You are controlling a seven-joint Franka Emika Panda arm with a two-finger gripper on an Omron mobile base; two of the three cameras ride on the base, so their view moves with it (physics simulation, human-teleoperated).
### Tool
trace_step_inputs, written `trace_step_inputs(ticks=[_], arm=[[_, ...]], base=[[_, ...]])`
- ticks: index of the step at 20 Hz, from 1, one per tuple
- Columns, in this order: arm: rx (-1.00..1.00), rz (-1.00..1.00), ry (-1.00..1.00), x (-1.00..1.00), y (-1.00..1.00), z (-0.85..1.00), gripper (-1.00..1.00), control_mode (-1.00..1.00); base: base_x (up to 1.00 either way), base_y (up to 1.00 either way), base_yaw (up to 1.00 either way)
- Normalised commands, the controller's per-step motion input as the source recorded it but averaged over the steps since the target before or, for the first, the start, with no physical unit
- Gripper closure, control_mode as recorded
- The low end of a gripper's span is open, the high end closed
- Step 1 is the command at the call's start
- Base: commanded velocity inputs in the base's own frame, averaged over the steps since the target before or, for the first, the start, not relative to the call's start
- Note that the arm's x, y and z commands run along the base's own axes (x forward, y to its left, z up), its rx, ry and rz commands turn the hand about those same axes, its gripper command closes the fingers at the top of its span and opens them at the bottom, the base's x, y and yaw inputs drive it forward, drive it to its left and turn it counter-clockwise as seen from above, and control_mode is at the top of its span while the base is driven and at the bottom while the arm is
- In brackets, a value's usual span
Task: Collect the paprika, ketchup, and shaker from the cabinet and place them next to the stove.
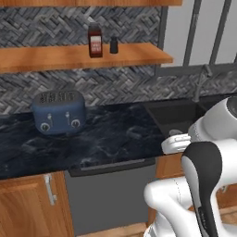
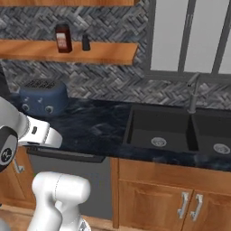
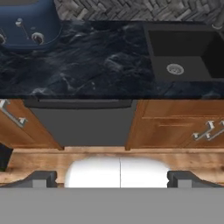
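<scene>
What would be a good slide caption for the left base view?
Paprika jar and small shaker wait on the wooden shelf above a blue toaster.

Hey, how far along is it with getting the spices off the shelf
Nothing looks done yet. The paprika and shaker stand on the cabinet shelf; I can't see the ketchup or stove. The gripper is open and empty, low before the counter. All three items remain to be moved.

Even, soft rendered light with no glare; faint shadow beneath the shelf; dark tabletop shows dull sheen; all views slightly blurry, low-resolution.
</scene>
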Motion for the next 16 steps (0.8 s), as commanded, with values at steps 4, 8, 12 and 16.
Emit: trace_step_inputs(ticks=[4,8,12,16], arm=[[0.0,0.0,0.0,0.0,0.0,0.0,-1.0,1.0],[0.0,0.0,0.0,0.0,0.0,0.0,-1.0,1.0],[0.0,0.0,0.0,0.0,0.0,0.0,-1.0,1.0],[0.0,0.0,0.0,0.0,0.0,0.0,-1.0,1.0]], base=[[0.44,0.53,0.17],[0.62,0.37,0.07],[0.64,0.27,0.01],[0.7,0.15,0.0]])
